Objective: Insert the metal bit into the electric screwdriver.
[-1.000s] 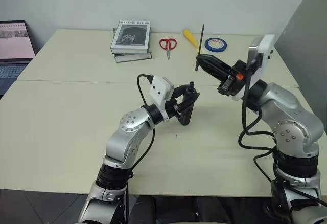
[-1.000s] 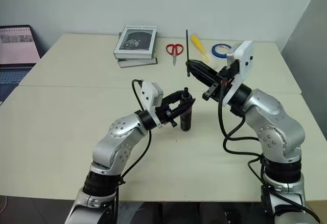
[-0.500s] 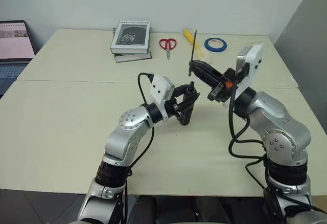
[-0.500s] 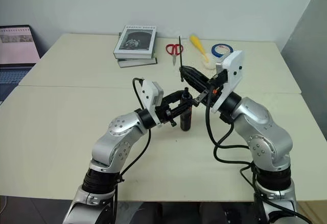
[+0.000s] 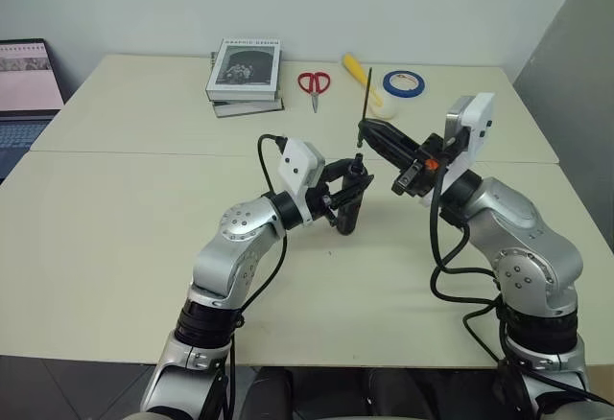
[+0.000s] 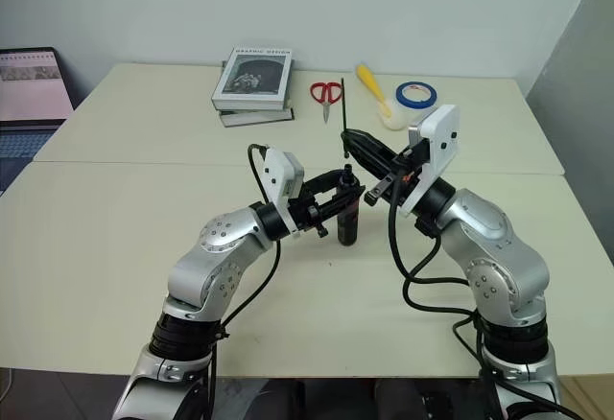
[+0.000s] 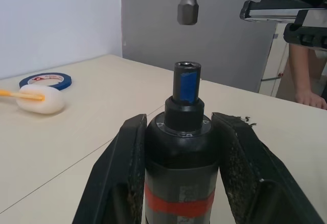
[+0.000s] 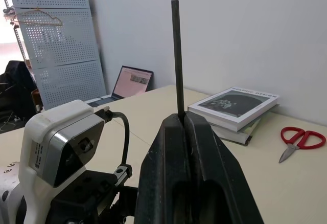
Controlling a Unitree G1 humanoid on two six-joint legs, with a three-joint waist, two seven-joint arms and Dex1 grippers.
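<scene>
Both picked up, left gripper (image 5: 351, 193) clamping screwdriver (image 7: 183, 147), right gripper (image 5: 369, 132) pinching bit (image 5: 366, 101) just above socket; insertion left.

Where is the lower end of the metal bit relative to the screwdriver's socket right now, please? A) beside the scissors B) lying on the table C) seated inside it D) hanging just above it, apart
D: in the left wrist view the metal bit hangs above the open socket of the electric screwdriver, with a clear gap between them.

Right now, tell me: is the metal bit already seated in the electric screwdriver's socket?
No. In the left wrist view the metal bit hangs above the electric screwdriver, with a clear gap over its open socket.
</scene>
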